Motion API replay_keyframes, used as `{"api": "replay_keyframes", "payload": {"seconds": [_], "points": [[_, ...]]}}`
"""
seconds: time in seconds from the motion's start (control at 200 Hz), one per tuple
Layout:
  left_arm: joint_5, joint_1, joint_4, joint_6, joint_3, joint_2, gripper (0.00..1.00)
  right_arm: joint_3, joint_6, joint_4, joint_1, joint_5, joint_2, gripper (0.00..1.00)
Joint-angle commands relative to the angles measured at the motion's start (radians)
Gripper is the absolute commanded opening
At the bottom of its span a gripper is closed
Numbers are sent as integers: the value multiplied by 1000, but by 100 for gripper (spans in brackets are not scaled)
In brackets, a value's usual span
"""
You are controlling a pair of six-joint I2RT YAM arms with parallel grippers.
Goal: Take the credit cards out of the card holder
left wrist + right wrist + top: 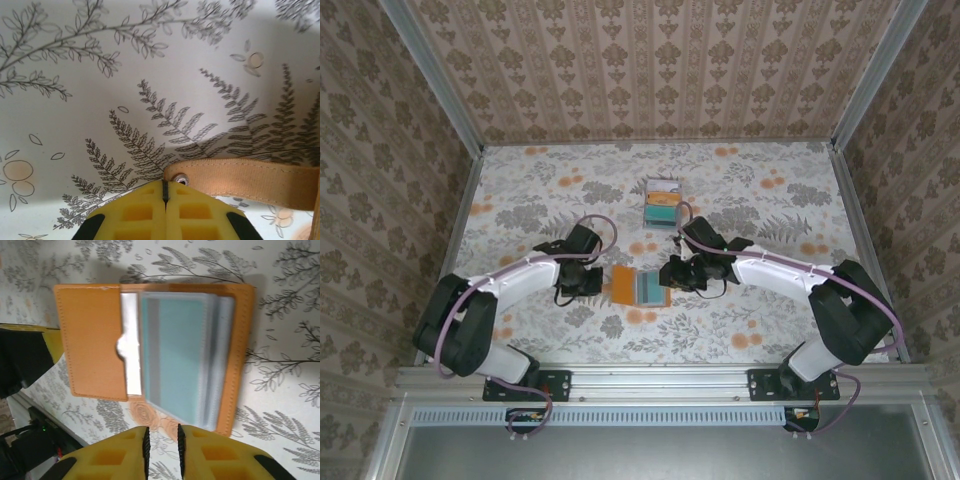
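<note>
Left gripper [165, 186] shut, tips touching edge of card holder [250, 180]. Right gripper [162, 432] barely parted, empty. Risk: teal card [175, 355] sticks, card holder drags across tabletop [520, 200]; left pins only edge.

Overhead looks down; wrist cameras close above card holder [95, 340].

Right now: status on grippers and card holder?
Left gripper shut, tips at the card holder edge. Right gripper slightly open, empty, near it. Holder open, teal card inside; card stack beyond. Nothing blocking.
</note>
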Motion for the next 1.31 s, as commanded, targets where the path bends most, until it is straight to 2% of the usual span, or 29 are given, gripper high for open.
{"api": "replay_keyframes", "payload": {"seconds": [0.0, 0.345, 0.59, 0.63, 0.755, 0.985, 1.145, 1.3], "points": [[-15, 7, -41, 21, 2, 27, 0, -41, -1, 17, -7, 17, 44, 29], [4, 5, -34, 17, 4, 33, 0, -76, -1, 119, -21, -35, 146, 30], [14, 1, -28, 16, 8, 42, 0, -70, 17, 195, -20, -98, 186, 23], [16, -1, -26, 15, 8, 42, 0, -71, 20, 205, -20, -106, 188, 20], [17, -3, -24, 14, 9, 42, 0, -69, 22, 218, -20, -120, 184, 0], [14, -4, -26, 17, 16, 44, 0, -69, 23, 196, -19, -111, 93, 0], [15, -4, -18, 21, 20, 54, 0, -39, 10, 128, -5, -91, 17, 0], [18, -4, -9, 22, 22, 64, 0, 27, -23, 38, 35, -55, 5, 0]]}}
